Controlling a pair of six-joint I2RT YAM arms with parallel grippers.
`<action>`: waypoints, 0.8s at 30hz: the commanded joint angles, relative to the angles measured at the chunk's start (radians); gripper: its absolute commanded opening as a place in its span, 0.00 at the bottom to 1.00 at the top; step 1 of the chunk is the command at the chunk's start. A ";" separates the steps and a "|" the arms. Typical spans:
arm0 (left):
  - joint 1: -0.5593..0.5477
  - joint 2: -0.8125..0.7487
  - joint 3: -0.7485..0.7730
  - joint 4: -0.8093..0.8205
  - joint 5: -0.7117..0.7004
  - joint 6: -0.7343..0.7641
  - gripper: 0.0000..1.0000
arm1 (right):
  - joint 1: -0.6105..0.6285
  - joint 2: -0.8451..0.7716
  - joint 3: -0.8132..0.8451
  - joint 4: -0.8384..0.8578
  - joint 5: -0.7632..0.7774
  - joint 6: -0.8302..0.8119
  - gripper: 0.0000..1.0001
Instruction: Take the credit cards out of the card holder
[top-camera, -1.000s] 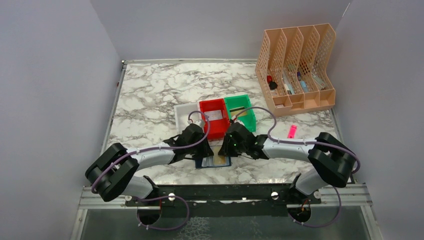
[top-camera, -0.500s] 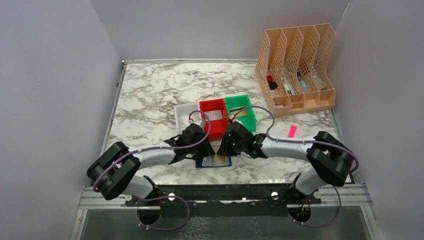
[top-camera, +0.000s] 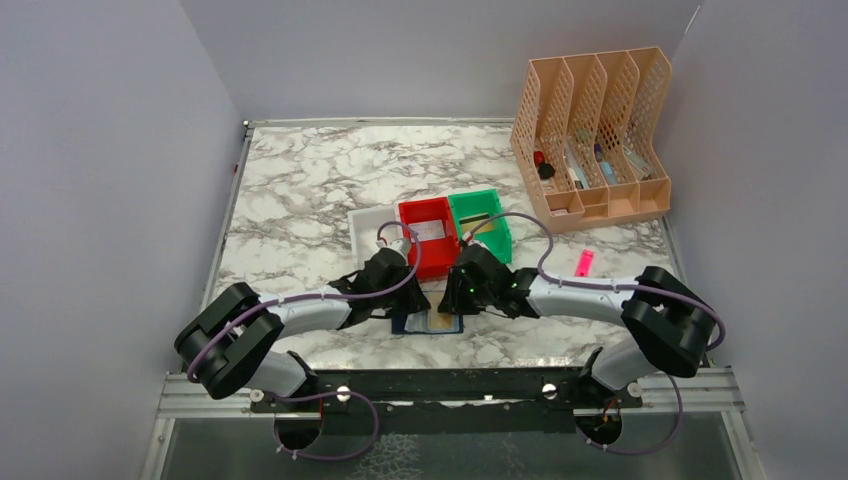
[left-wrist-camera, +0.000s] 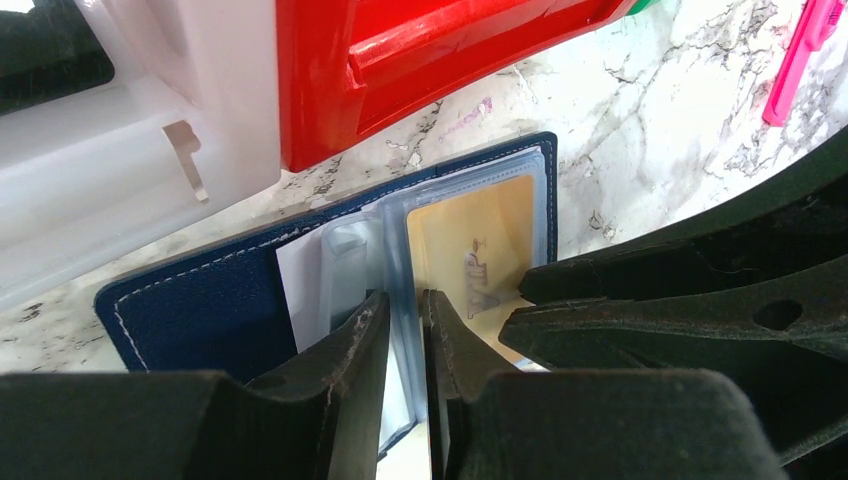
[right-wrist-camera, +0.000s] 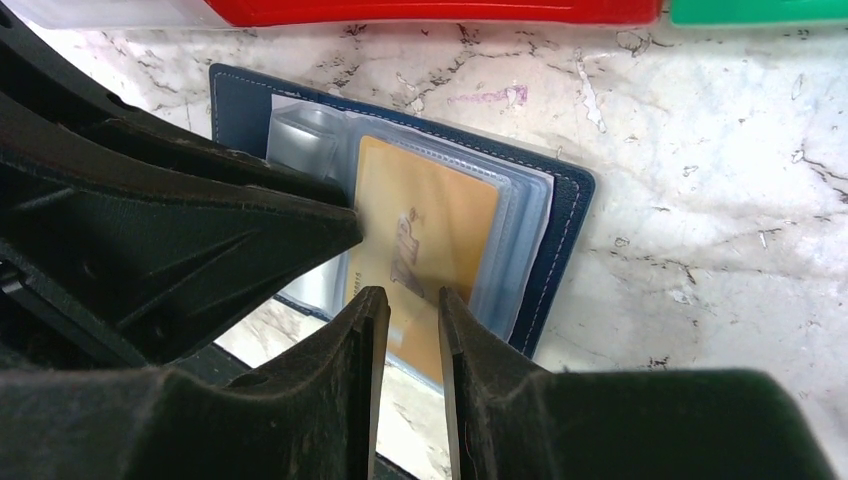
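The navy card holder (top-camera: 415, 325) lies open on the marble table between the two grippers, near the front edge. Its clear pale-blue sleeves hold a tan-gold credit card (right-wrist-camera: 440, 220), whose near end lies inside its sleeve. My left gripper (left-wrist-camera: 405, 325) is slightly open around an upright clear sleeve page beside the card (left-wrist-camera: 480, 240). My right gripper (right-wrist-camera: 413, 310) is narrowly open, its tips over the card's near end; the card lies flat below the gap. In the top view the left gripper (top-camera: 408, 300) and right gripper (top-camera: 458, 297) hide most of the wallet.
A red bin (top-camera: 428, 235), green bin (top-camera: 480, 222) and white bin (top-camera: 370, 228) stand just behind the wallet. A pink stick (top-camera: 585, 262) lies to the right. A peach file organiser (top-camera: 595, 135) stands at the back right. Each gripper crowds the other's wrist view.
The right gripper nudged slightly left and then back; the wallet and the left gripper have stayed in place.
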 joint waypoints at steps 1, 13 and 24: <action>-0.005 0.033 -0.039 -0.069 -0.022 0.015 0.23 | -0.002 -0.010 -0.036 -0.115 0.016 -0.022 0.32; -0.007 0.031 -0.042 -0.061 -0.022 0.017 0.23 | -0.002 -0.007 -0.065 -0.038 -0.034 -0.047 0.34; -0.008 0.021 -0.045 -0.062 -0.022 0.018 0.22 | -0.002 -0.143 -0.044 -0.061 -0.045 -0.105 0.29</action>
